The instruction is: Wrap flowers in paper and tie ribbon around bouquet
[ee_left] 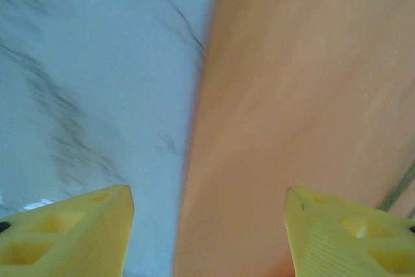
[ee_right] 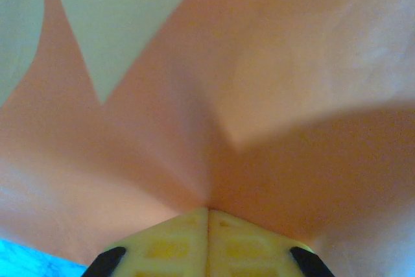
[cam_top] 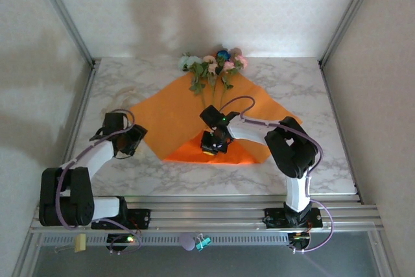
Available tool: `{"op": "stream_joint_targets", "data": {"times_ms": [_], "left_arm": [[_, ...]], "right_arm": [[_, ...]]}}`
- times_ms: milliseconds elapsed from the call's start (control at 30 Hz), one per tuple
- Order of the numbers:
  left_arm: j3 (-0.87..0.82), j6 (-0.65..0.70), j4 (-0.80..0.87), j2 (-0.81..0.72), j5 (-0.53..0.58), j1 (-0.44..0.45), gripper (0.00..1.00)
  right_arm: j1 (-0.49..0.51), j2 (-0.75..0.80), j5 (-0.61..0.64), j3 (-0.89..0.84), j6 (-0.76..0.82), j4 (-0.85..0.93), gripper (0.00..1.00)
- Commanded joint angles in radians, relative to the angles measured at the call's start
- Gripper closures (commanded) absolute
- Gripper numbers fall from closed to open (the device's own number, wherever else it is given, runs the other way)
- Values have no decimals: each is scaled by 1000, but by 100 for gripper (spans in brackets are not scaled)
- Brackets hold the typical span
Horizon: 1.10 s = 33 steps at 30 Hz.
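Right gripper (ee_right: 207, 211): clenched, fingertips pressed together on a pinch of paper (ee_right: 292, 63). Creases fan out from the tips.
Right gripper, from above: low at the middle of the sheet's near edge, where a darker folded band lies.
Left gripper (ee_left: 209, 192): released, yellow fingers (ee_left: 84, 225) spread wide, nothing between them. One finger is over marble, the other over orange, straddling the sheet's edge. Contact cannot be told.
Left gripper, from above: at the sheet's left corner, well apart from the right one.
Paper (cam_top: 175, 118): spread mid-table as a wide orange fan.
Flowers (cam_top: 211, 68): at the sheet's far point, stems lying on the orange, blooms just past it on the marble.
Table (cam_top: 305, 89): white marble, grey veins.
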<state>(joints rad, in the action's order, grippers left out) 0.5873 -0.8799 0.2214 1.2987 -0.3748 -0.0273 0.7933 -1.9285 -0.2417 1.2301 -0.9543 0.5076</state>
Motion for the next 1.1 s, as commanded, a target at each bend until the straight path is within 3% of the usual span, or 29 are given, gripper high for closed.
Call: {"op": "stream_joint_targets", "data": {"times_ms": [0, 233, 333, 433, 567, 633, 767, 900, 1067], "left_arm": [[-33, -49, 5, -53, -37, 126, 37], [-278, -460, -190, -341, 74, 422, 37], [-331, -526, -288, -376, 130, 463, 38], [-319, -499, -334, -315, 120, 464, 40], [-262, -451, -243, -241, 129, 482, 43], [-282, -469, -300, -246, 138, 488, 48], [-288, -464, -363, -220, 141, 493, 65], [-213, -341, -278, -182, 150, 519, 99], [-107, -196, -114, -140, 186, 573, 100]], "right_arm": [[-33, -41, -7, -78, -73, -36, 92], [-78, -66, -84, -164, -134, -146, 93], [-79, -60, -89, -164, -131, -147, 93], [-80, -55, -87, -165, -128, -140, 93], [-81, -56, -87, -167, -123, -133, 93], [-80, -53, -85, -168, -123, -133, 93], [-81, -44, -81, -169, -123, -129, 93], [-78, 0, -66, -137, -89, -110, 85], [-77, 61, -88, -69, -11, -60, 78]]}}
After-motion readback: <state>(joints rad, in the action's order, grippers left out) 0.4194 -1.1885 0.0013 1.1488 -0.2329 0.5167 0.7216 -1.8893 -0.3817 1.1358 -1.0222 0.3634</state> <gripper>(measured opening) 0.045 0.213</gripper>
